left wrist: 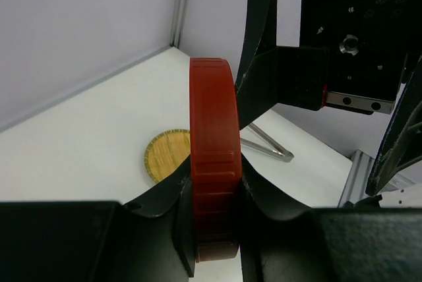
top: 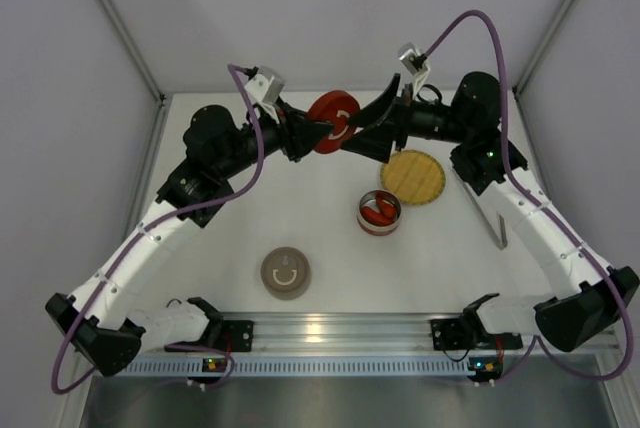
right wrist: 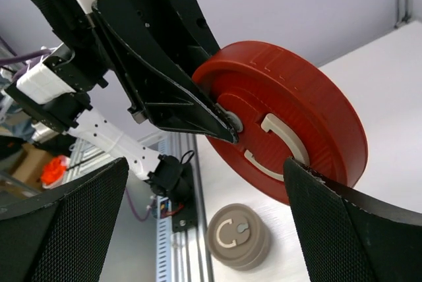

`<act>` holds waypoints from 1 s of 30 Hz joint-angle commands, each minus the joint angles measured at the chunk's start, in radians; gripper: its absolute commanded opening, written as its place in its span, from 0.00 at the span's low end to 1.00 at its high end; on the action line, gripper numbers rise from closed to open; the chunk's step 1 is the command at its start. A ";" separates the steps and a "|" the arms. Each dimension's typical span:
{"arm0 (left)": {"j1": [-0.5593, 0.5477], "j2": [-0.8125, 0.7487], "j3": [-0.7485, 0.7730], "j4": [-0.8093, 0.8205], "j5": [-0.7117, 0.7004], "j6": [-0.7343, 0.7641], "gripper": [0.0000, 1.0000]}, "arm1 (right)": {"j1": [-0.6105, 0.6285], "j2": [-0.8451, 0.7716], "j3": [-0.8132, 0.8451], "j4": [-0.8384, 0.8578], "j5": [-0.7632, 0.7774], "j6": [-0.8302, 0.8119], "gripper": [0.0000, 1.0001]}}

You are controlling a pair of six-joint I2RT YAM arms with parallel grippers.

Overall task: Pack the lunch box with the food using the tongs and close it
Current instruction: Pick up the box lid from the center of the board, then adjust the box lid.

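Note:
My left gripper (top: 322, 130) is shut on a red round lid (top: 335, 121) and holds it on edge, high above the back of the table. In the left wrist view the lid (left wrist: 214, 163) is clamped between my fingers (left wrist: 165, 203). My right gripper (top: 372, 120) is open right beside the lid, its wide jaws both on one side of the lid. The open round lunch box (top: 379, 231) stands mid-table with red food (top: 377, 212) inside. The tongs (top: 491, 216) lie on the table at the right, also seen beyond the lid (left wrist: 267, 149).
A round yellow woven plate (top: 412, 176) lies just behind the lunch box, also seen in the left wrist view (left wrist: 165, 158). A closed grey round tin (top: 286, 273) stands at the front left (right wrist: 237, 236). White walls enclose the table on three sides.

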State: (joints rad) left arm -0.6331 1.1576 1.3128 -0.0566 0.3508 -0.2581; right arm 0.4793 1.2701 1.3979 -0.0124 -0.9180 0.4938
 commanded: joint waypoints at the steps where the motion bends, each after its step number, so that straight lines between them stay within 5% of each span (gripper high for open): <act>1: 0.024 0.027 0.054 -0.043 0.062 -0.062 0.00 | -0.019 0.021 -0.025 0.141 0.010 0.175 0.99; 7: 0.096 0.082 0.108 -0.117 0.174 -0.158 0.00 | -0.047 0.054 -0.046 0.187 0.007 0.270 0.99; 30: 0.085 0.045 0.062 -0.111 0.030 -0.070 0.00 | -0.031 0.054 -0.063 0.015 0.154 0.186 0.99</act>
State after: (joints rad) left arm -0.5396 1.2278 1.3708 -0.2031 0.3874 -0.3199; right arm 0.4408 1.3342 1.3388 0.0128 -0.7864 0.6758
